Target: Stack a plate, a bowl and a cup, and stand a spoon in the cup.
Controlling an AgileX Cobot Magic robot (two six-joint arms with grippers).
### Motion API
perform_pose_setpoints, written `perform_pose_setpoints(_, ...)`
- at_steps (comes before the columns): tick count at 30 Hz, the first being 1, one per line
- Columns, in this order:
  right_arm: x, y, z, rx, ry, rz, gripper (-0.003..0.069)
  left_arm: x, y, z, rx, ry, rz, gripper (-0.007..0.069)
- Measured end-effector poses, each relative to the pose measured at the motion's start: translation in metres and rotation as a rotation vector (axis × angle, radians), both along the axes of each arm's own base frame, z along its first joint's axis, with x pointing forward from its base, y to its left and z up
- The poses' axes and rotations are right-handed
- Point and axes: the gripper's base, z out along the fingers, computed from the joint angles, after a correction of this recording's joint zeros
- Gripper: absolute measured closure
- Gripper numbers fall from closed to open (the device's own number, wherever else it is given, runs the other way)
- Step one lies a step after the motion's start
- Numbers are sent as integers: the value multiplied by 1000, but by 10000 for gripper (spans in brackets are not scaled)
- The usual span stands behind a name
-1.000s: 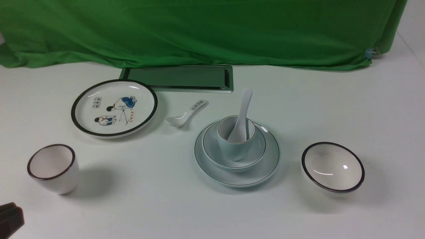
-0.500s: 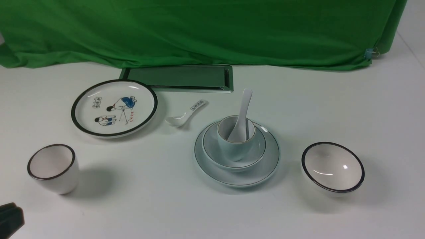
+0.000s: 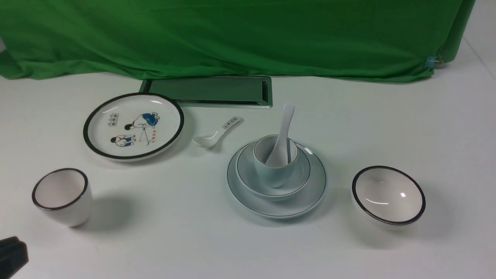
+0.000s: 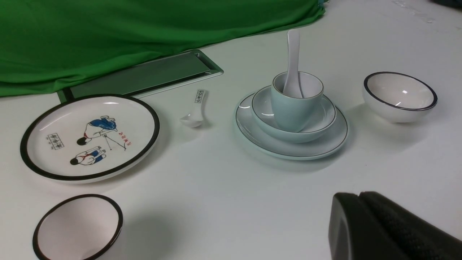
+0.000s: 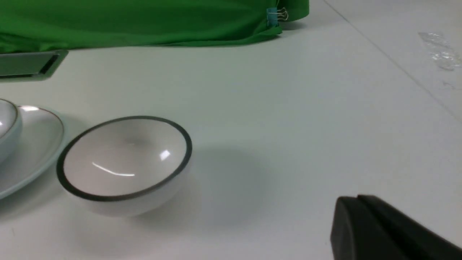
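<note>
Fingers on the left gripper (image 4: 361, 196) and right gripper (image 5: 359, 198) are both pinched together holding nothing, and with the plain white ceramic spoon (image 3: 282, 133) leaning in the pale blue cup (image 3: 275, 161) atop the pale glossy bowl (image 3: 300, 178) and thin-rimmed plate (image 3: 314, 197), I'd just keep clear.

The plate (image 3: 248, 193), bowl (image 3: 302, 176), cup (image 3: 273, 176) and spoon (image 3: 285, 128) are seen as glossy glazed ceramic, with highlights on each. The black-rimmed bowl (image 3: 388, 195) at 3 o'clock of the stack is equally shiny. A matt, creased green cloth (image 3: 232, 35) is draped behind. The table (image 3: 193, 240) is smooth and matt white. The left gripper's (image 4: 359, 196) pads look like finely textured black rubber.
</note>
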Motion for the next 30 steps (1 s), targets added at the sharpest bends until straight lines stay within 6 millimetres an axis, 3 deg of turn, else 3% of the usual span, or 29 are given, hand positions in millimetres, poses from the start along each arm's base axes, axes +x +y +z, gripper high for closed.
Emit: perform_pose_setpoints(30, 0, 0, 0, 12, 0, 6, 604, 2, 2, 1, 30, -39, 40, 656)
